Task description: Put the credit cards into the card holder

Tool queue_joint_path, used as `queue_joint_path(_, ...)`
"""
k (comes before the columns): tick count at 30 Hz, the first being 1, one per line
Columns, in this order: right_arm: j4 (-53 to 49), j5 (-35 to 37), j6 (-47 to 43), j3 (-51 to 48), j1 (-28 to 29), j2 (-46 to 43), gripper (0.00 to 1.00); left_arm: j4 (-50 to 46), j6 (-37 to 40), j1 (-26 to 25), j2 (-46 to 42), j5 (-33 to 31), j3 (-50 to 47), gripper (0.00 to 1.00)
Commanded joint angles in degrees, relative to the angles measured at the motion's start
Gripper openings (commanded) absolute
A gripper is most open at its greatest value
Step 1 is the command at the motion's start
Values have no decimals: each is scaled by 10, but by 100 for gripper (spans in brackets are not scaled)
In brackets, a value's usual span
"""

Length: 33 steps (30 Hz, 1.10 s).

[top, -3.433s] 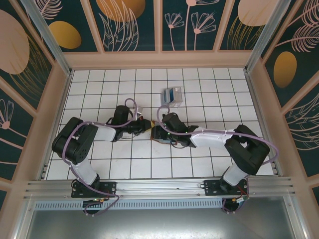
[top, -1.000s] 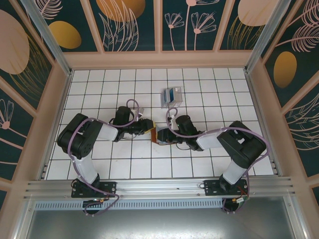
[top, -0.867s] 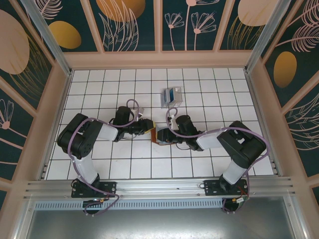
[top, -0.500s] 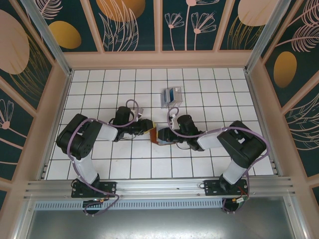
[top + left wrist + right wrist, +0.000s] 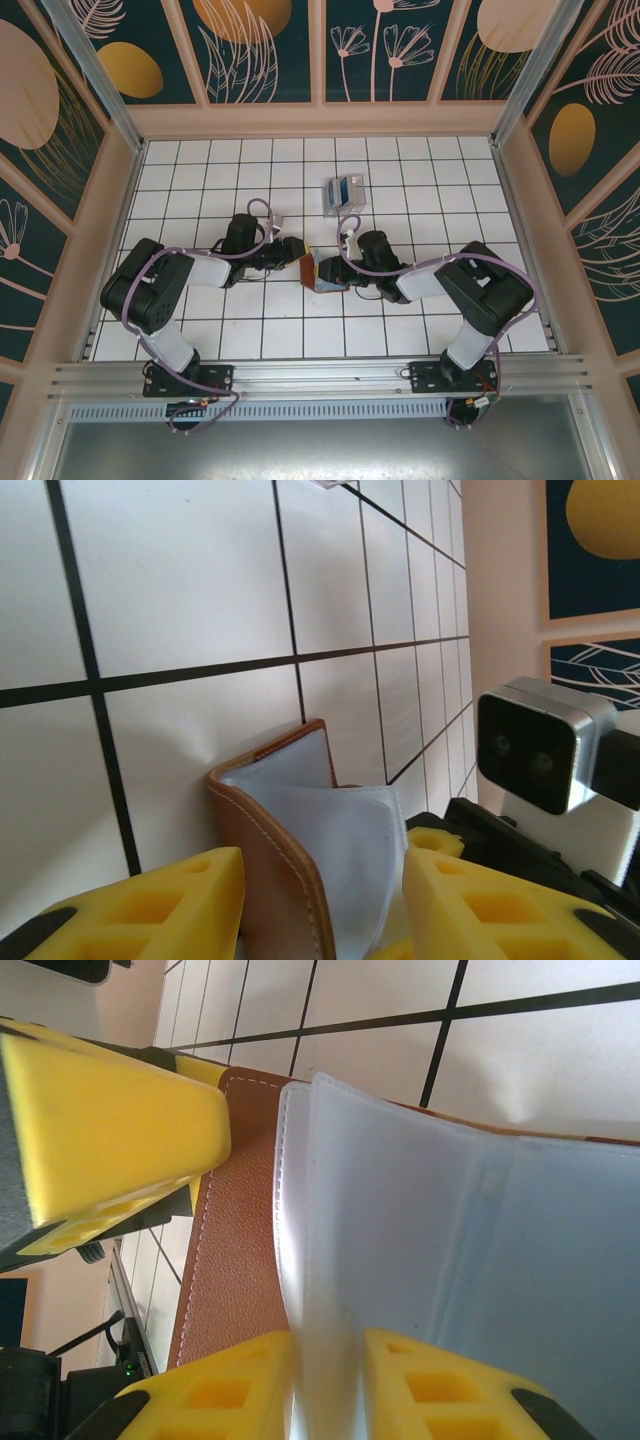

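White tiled table, dark grout, floral wall panels around. The reddish-brown leather folding card holder stands part-open mid-table. The right gripper straddles its clear inner sleeve. The left gripper straddles the leather cover, fingers apart. The blue plastic credit cards lie in a clear box beyond the holder, well apart, slightly right of centre.
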Motion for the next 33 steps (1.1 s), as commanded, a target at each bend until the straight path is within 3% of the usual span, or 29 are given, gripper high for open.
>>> queue_joint_path(1,27,-10,2,-6,-1,10,24,31,-2,2,18,28,7,47)
queue_joint_path(13,8,-9,-11,14,7,24,24,83,-28,-1,55,46,14,47)
queue_joint_path(33,-3,1,-17,18,16,20,22,83,-36,-1,53,45,21,45)
